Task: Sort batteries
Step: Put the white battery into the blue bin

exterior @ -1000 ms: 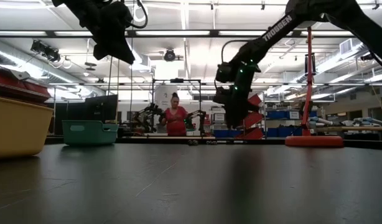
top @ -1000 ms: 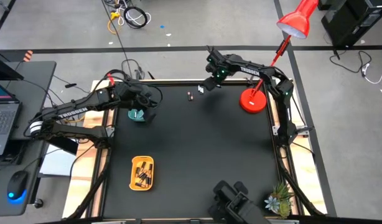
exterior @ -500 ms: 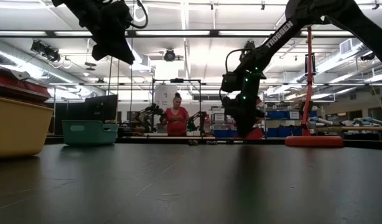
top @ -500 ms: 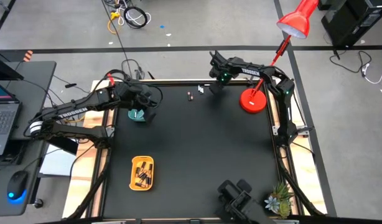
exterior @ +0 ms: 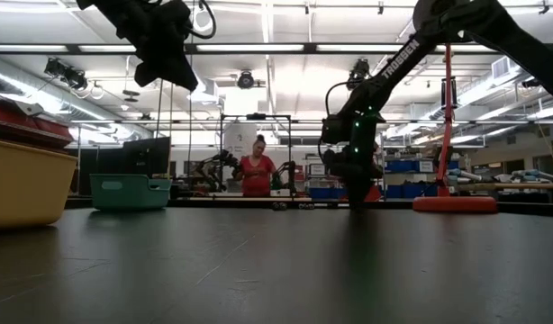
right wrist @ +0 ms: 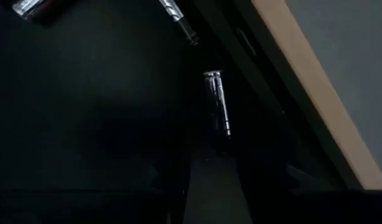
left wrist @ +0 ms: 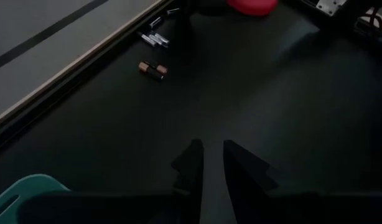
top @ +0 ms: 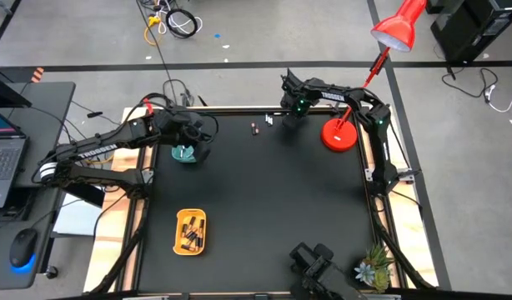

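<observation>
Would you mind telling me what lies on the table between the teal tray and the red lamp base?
In the high view, between the teal tray and the red lamp base lie loose batteries; the right tool hovers there.

The table is matte black with a pale wood border. At the left of the high view sits a teal tray, and lower left a yellow-orange tray holding dark and gold batteries. A bright red lamp with a red shade stands at upper right. Both arms are black with white lettering; the right gripper shows a small green light. Near the top edge lie batteries: two copper-and-black, the others silvery, though in the right wrist view one looks only dimly grey.
</observation>
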Robot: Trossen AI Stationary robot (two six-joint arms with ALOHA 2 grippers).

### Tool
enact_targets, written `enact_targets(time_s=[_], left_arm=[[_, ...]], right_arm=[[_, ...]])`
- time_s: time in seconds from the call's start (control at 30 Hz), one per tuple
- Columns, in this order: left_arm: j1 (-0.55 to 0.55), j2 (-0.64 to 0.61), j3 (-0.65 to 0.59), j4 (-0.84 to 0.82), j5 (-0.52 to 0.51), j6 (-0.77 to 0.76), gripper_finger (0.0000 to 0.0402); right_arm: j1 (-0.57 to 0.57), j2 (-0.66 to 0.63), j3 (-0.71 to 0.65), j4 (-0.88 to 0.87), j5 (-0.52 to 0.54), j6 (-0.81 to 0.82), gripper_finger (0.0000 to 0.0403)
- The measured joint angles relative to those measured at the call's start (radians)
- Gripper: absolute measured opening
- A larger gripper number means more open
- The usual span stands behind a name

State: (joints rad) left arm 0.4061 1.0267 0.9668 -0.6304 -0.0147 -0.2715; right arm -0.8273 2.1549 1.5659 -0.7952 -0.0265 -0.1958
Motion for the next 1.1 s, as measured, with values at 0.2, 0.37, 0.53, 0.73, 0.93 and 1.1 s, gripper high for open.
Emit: enact_targets(time_s=[0.2,0.37,0.53,0.73,0.93,1.1], left_arm=[[0.000,0.000,0.000,0.006,-0.001,-0.041,0.0069],[0.000,0.000,0.000,0.012,-0.003,-0.051,0.0069],[0.000,0.000,0.000,0.013,-0.003,-0.051,0.0069],[0.000,0.000,0.000,0.013,-0.003,-0.055,0.0069],[0.000,0.026,0.000,0.019,-0.003,-0.047,0.0069],[-0.001,0.062,-0.001,0.055,0.009,-0.050,0.0069]], right_arm=[[0.024,0.007,0.001,-0.002,0.013,-0.053,0.0104],[0.036,0.008,0.000,-0.017,0.013,-0.112,0.0020],[0.048,0.007,0.001,-0.028,-0.007,-0.123,0.0020],[0.084,0.014,0.045,-0.127,-0.107,-0.127,0.0020],[0.138,0.017,0.077,-0.153,-0.177,-0.138,0.0020],[0.171,0.017,0.079,-0.151,-0.192,-0.138,0.0020]])
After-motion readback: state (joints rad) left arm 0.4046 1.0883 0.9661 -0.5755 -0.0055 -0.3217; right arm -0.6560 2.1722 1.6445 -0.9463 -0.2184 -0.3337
